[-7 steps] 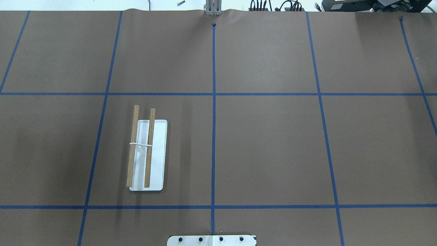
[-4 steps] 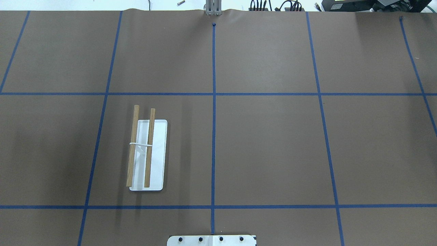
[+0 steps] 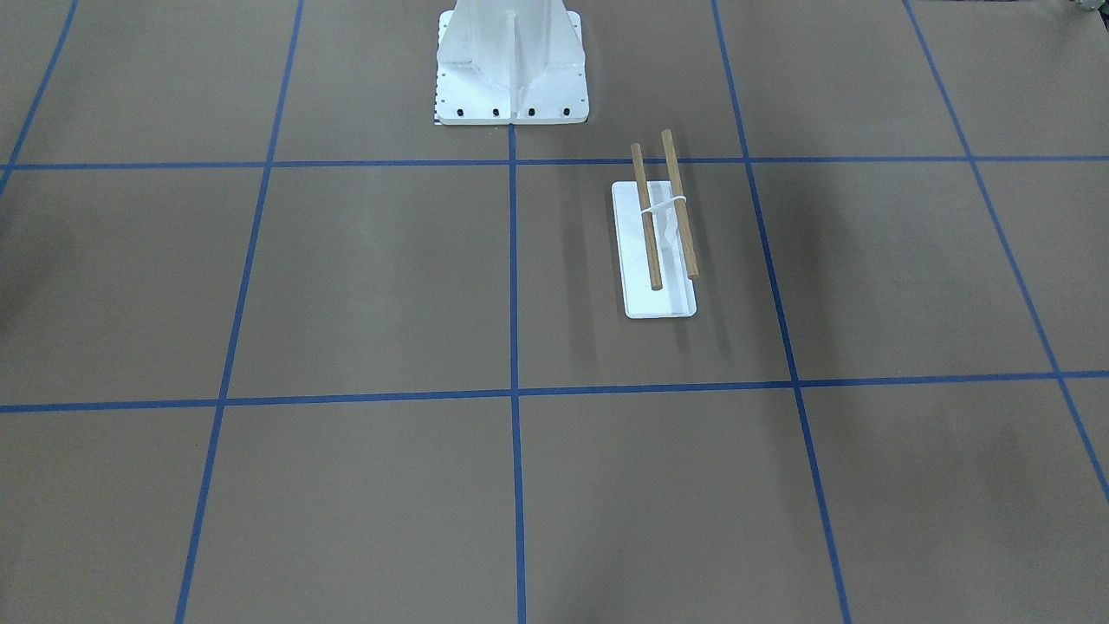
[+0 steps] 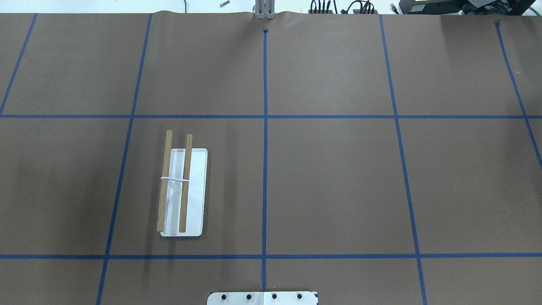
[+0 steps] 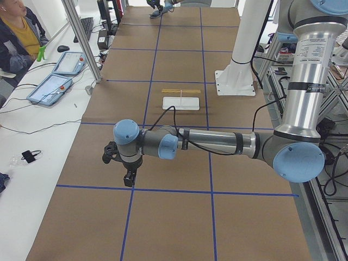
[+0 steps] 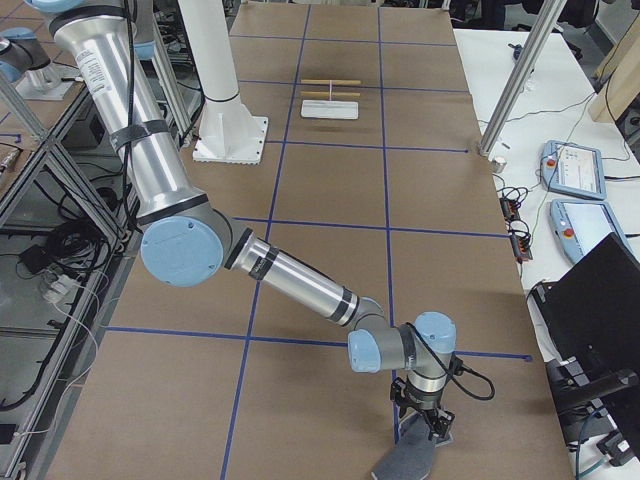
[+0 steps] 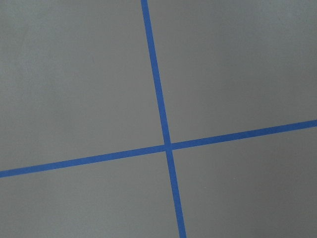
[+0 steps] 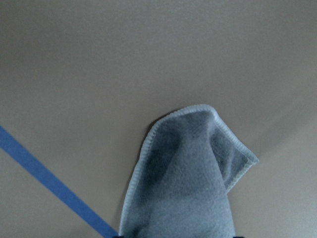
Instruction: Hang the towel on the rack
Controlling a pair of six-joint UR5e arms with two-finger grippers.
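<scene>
The rack (image 4: 182, 186) stands left of the table's middle, with two wooden dowels over a white base; it also shows in the front view (image 3: 663, 217). The grey towel (image 8: 188, 178) with a light stitched edge is drawn up in a peak toward the bottom edge of the right wrist view. In the exterior right view my right gripper (image 6: 428, 425) sits on top of the peaked towel (image 6: 405, 462) at the table's near end, far from the rack (image 6: 330, 95). My left gripper (image 5: 128, 179) hangs over bare table at the other end; it is open.
The white bolted pedestal (image 3: 511, 61) stands at the robot's edge. Blue tape lines (image 7: 166, 144) cross the brown table cover. A person (image 5: 16, 32) and tablets (image 5: 51, 87) are at a side desk.
</scene>
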